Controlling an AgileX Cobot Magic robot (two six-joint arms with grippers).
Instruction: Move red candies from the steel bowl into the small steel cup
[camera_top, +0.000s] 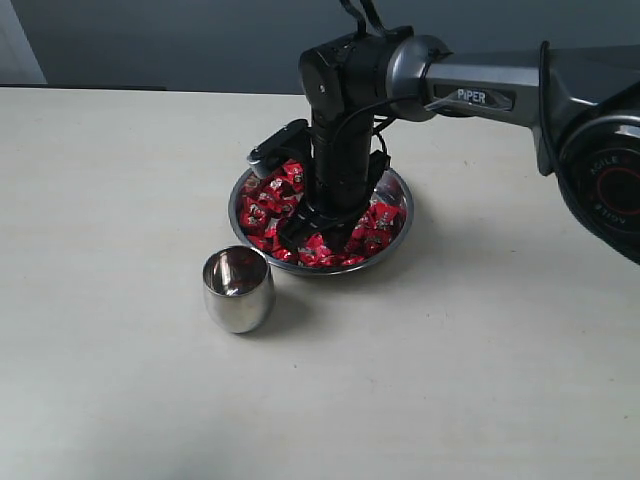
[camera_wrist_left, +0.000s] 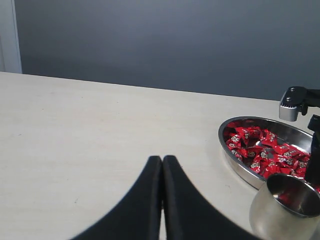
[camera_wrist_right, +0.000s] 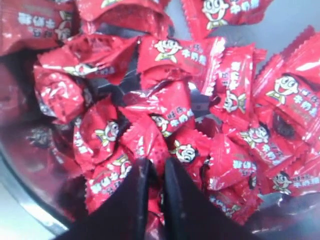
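Red candies (camera_top: 268, 195) heap in the steel bowl (camera_top: 405, 215) at mid-table. Farthest left, the left gripper (camera_wrist_left: 162, 159) sits well above the bare table (camera_top: 120, 200), its black fingers pressed flat together with nothing between them. Next comes the small steel cup (camera_top: 238, 290), upright and just beside the bowl's rim. Over the bowl the right arm (camera_top: 480, 90) reaches in level from the right, its wrist bent straight down. The right gripper (camera_wrist_right: 156, 161) is sunk among the red candies, its fingers drawn to a thin slit with a red wrapper caught between them.
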